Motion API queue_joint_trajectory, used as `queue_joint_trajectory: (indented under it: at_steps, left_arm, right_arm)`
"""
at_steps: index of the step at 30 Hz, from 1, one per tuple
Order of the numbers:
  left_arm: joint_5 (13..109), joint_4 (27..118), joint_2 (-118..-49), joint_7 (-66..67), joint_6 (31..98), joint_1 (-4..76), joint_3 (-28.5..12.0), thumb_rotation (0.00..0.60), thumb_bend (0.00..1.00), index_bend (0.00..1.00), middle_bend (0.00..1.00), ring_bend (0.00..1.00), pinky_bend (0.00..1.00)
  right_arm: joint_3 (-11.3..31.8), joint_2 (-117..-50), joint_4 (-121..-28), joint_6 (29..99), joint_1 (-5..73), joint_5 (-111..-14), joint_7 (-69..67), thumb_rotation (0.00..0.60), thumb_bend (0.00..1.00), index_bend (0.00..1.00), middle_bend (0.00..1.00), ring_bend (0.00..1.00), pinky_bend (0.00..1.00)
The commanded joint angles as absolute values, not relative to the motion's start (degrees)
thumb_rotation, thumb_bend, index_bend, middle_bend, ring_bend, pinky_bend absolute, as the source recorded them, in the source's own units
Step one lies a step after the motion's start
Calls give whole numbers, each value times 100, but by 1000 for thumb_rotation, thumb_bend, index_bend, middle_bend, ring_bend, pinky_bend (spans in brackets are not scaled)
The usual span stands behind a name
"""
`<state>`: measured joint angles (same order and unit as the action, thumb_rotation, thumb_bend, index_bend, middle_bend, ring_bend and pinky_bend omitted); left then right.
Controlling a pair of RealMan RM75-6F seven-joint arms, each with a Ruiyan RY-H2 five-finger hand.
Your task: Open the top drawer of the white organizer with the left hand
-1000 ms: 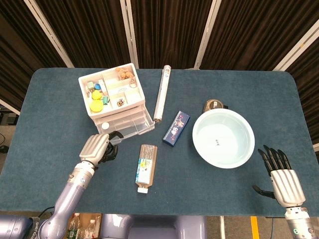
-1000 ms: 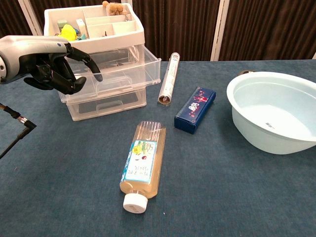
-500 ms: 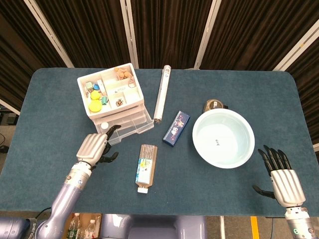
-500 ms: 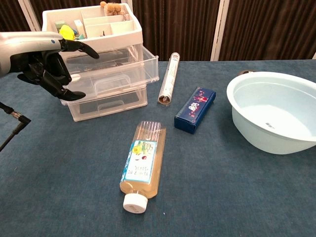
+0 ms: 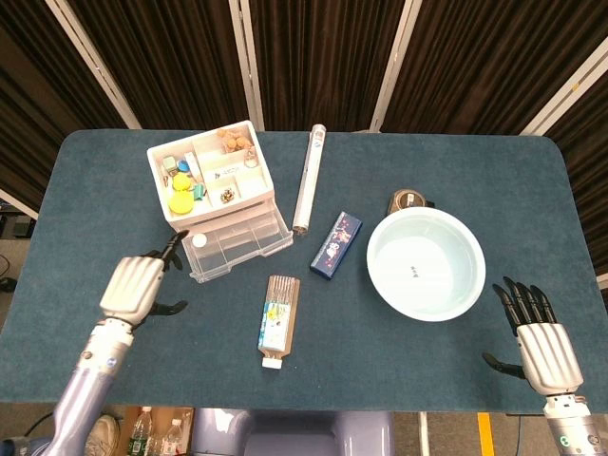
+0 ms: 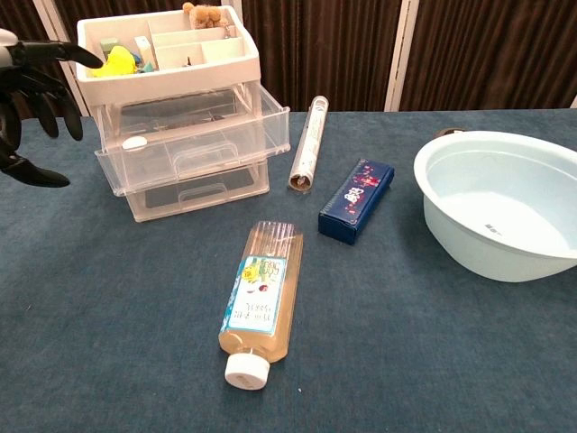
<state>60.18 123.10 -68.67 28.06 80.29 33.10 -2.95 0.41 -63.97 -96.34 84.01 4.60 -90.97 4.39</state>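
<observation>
Clear plastic juts out from under the white organizer (image 5: 211,177) at the far left of the table (image 5: 380,380): the top drawer (image 5: 239,242) stands pulled well forward of the drawer below it, so its dividers and a small white cap in its left corner can be looked down on from the head view. From the chest view the drawer's front overhangs the lower one plainly. To my eye the opening itself is done, or as good as done; whether it should come out further I could not say, but nothing more looks needed.

The left hand (image 5: 133,288) is off the drawer, a little to the left of its front corner and touching nothing, fingers spread apart with nothing in them. In the chest view only its dark fingertips (image 6: 25,83) show at the left edge, splayed and clear of the plastic. What seems left, if anything, is for that arm to settle away from the organizer.

The right hand (image 5: 537,337) lies idle at the near right corner, fingers apart and straight, holding nothing, well apart from everything.

Across the middle lie a bottle (image 5: 276,319) on its side, a blue box (image 5: 336,244), a long tube (image 5: 309,178) and a pale basin (image 5: 426,263) with a small dark object just behind it
</observation>
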Motion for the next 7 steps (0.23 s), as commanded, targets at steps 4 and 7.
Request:
queue_joint_trajectory:
  at_steps: [4, 7]
  left_arm:
    - [7615, 11600, -6237, 2225, 8655, 2329, 673, 600, 0, 52, 57, 17, 164]
    - [8194, 10852, -6262, 2043, 9035, 1905, 966, 600, 0, 20, 3, 0, 90]
  right_arm:
    - [60, -6419, -9615, 8406, 459, -9068, 489, 600, 74, 0, 0, 0, 0]
    - [69, -6443, -9604, 8413, 461, -9066, 545, 600, 74, 0, 0, 0, 0]
